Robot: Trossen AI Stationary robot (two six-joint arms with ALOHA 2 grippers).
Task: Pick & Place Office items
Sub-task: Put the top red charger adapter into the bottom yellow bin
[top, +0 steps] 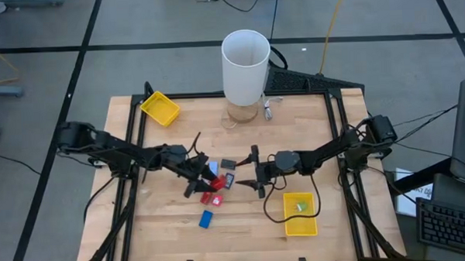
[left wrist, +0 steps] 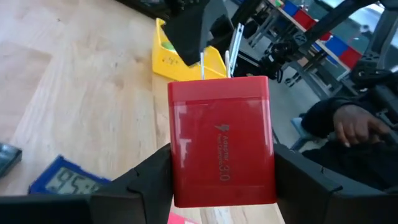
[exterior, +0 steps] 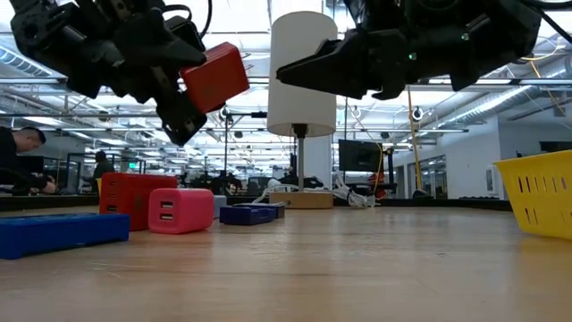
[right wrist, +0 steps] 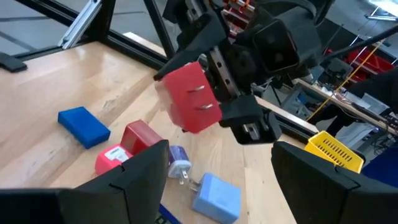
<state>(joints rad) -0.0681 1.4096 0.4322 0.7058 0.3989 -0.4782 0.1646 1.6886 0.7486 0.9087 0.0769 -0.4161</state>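
Here the left jaws pinch a red block aloft; right jaws spread.

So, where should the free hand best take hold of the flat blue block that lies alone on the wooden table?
Grip the flat blue rectangular block across its two long edges, coming straight down from above. It lies flat and low on the wooden table, apart from the other pieces, so its sides are probably free for the right hand, which is open.

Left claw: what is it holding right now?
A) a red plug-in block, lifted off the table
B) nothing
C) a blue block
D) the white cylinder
A: the left claw is shut on the red block, which hangs clear above the table in the low view.
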